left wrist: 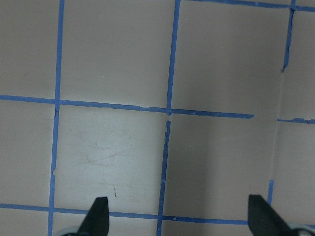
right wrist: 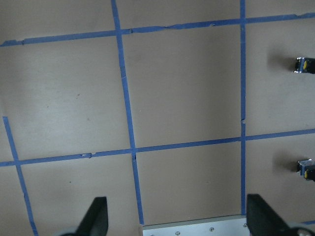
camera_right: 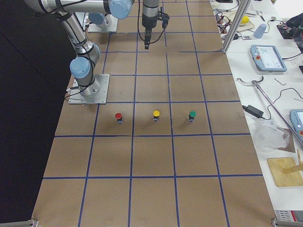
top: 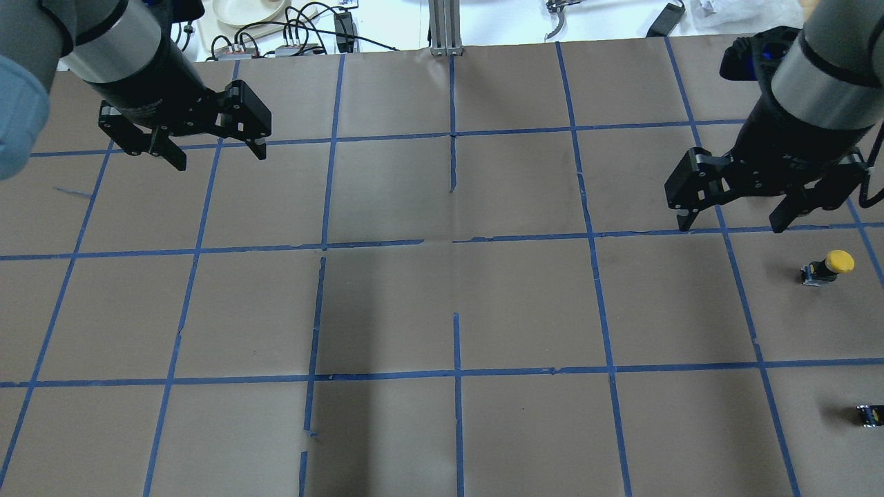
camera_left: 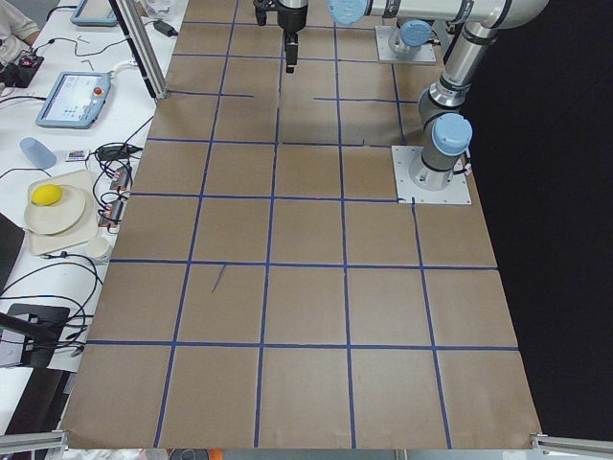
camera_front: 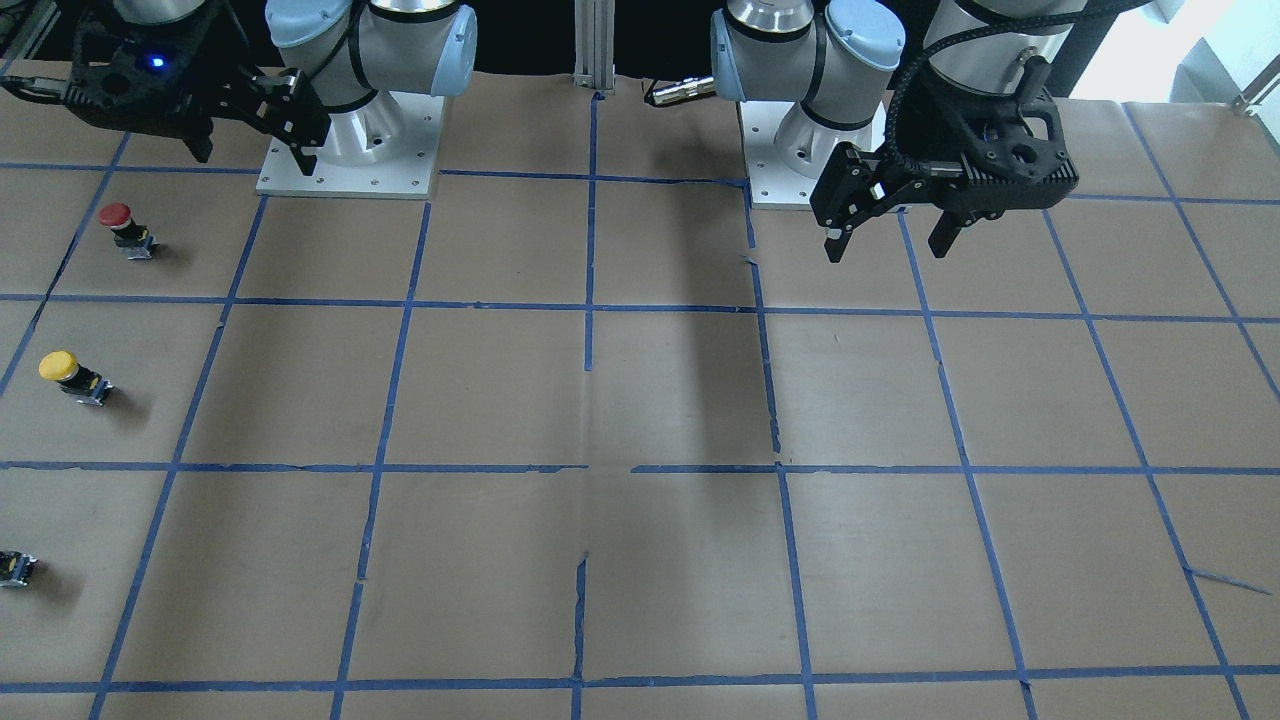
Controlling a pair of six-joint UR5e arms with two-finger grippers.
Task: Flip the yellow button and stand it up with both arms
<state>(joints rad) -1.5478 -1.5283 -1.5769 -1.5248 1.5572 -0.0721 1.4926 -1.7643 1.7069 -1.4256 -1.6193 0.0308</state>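
Observation:
The yellow button (camera_front: 70, 375) stands cap up on the brown paper near the table's end on my right side. It also shows in the overhead view (top: 829, 266) and the right exterior view (camera_right: 156, 115). My right gripper (top: 729, 227) is open and empty, hovering a short way from the button toward the table's middle and far side; it also shows in the front view (camera_front: 252, 160). My left gripper (top: 221, 160) is open and empty, high over the far left squares (camera_front: 886, 250). Both wrist views show wide-apart fingertips (left wrist: 101, 211) (right wrist: 96, 211) over bare paper.
A red-capped button (camera_front: 125, 228) and a green-capped one (camera_right: 191, 115) stand in line with the yellow one. Two small dark parts (right wrist: 305, 65) sit at the right wrist view's edge. The arm base plates (camera_front: 350, 170) are at the robot side. Cables and dishes (top: 248, 14) lie beyond the far edge.

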